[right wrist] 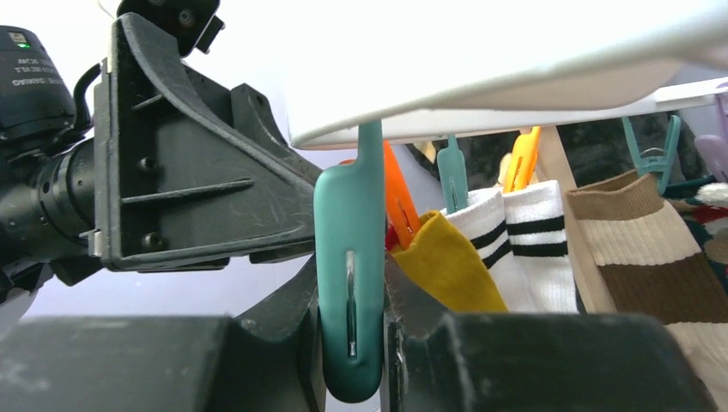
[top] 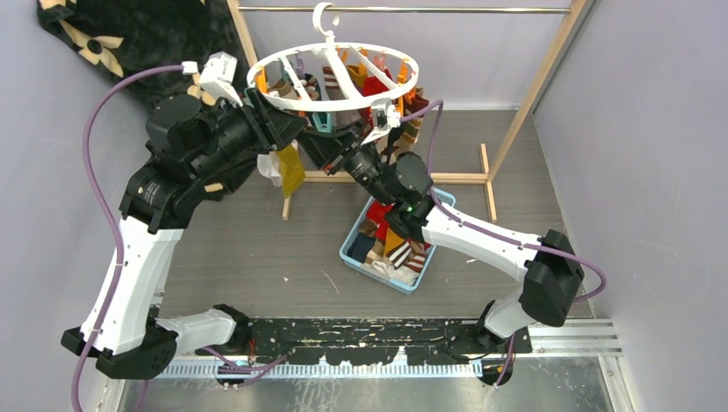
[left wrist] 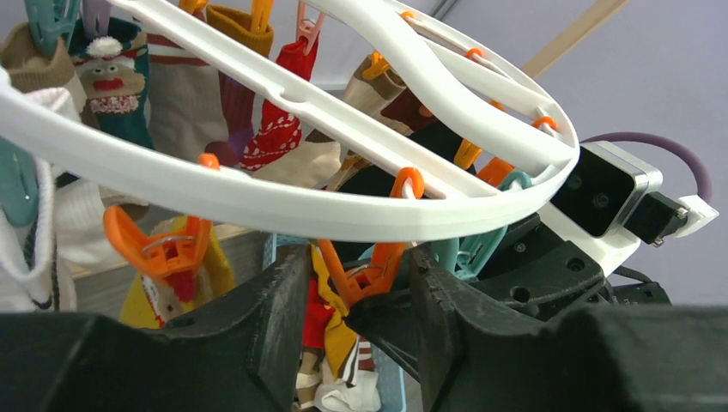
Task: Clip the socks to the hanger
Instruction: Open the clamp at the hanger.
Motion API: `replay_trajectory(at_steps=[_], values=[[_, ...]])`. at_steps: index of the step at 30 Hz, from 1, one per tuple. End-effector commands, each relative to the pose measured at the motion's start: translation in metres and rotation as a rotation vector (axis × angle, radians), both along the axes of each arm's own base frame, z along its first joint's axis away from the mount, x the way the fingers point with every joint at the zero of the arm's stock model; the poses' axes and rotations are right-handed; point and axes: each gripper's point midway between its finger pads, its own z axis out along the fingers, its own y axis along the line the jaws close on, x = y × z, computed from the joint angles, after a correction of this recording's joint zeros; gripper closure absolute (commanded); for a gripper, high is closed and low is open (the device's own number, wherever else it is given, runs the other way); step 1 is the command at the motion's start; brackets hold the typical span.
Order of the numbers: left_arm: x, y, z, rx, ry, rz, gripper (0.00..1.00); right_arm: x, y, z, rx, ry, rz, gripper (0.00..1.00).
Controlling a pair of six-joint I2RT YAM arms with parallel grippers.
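The white ring hanger hangs from the rack's rail, with several socks clipped under it. My right gripper is shut on a teal clip that hangs from the ring; in the top view it sits under the ring's near edge. My left gripper is open, its fingers either side of an orange clip and a strip of mustard sock. In the top view it is at the ring's left side. A mustard sock hangs below it.
A light blue basket with several loose socks stands on the floor under the right arm. The wooden rack's frame surrounds the hanger. A black flowered blanket hangs at the back left. The two grippers are close together under the ring.
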Motion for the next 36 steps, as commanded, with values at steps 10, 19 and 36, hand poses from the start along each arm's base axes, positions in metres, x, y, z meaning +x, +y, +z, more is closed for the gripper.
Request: replay_trajectory(at_steps=[10, 19, 36], values=[[-0.007, 0.019, 0.027, -0.057, -0.079, 0.083, 0.45, 0.005, 0.001, 0.02, -0.03, -0.042, -0.185, 0.91], [0.0, 0.014, 0.03, -0.067, -0.086, 0.077, 0.46, 0.008, 0.006, 0.017, -0.042, -0.027, -0.217, 0.91], [0.003, 0.018, 0.046, -0.09, -0.148, 0.101, 0.47, 0.011, 0.01, 0.011, -0.063, -0.005, -0.228, 0.91]])
